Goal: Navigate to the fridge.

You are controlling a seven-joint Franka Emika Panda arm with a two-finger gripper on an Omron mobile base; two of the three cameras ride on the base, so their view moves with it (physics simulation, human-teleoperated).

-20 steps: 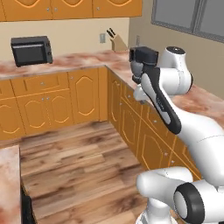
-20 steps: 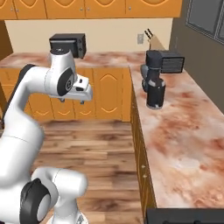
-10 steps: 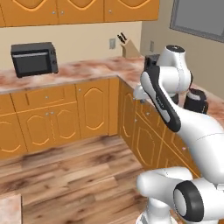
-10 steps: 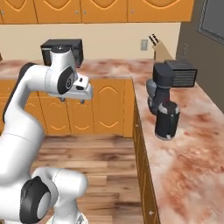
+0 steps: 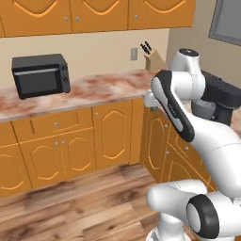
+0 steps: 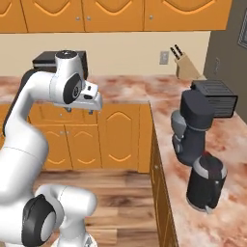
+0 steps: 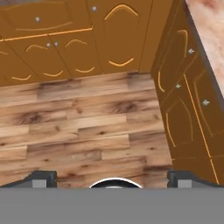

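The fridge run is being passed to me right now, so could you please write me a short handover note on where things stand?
Gripper: open, holding nothing, its fingertips wide apart above the wooden floor.
Fridge: nowhere in the frames; the base faces a corner of orange cabinets, with a microwave on the marble counter and a knife block near the wall.
Done: nothing that the pictures can confirm.
Left: find the fridge, probably by turning the base, then drive to it.

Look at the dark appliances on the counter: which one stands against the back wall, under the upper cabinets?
The microwave: a black box against the back wall, left of the corner. The toaster and stand mixer sit on the side counter, right of the corner.
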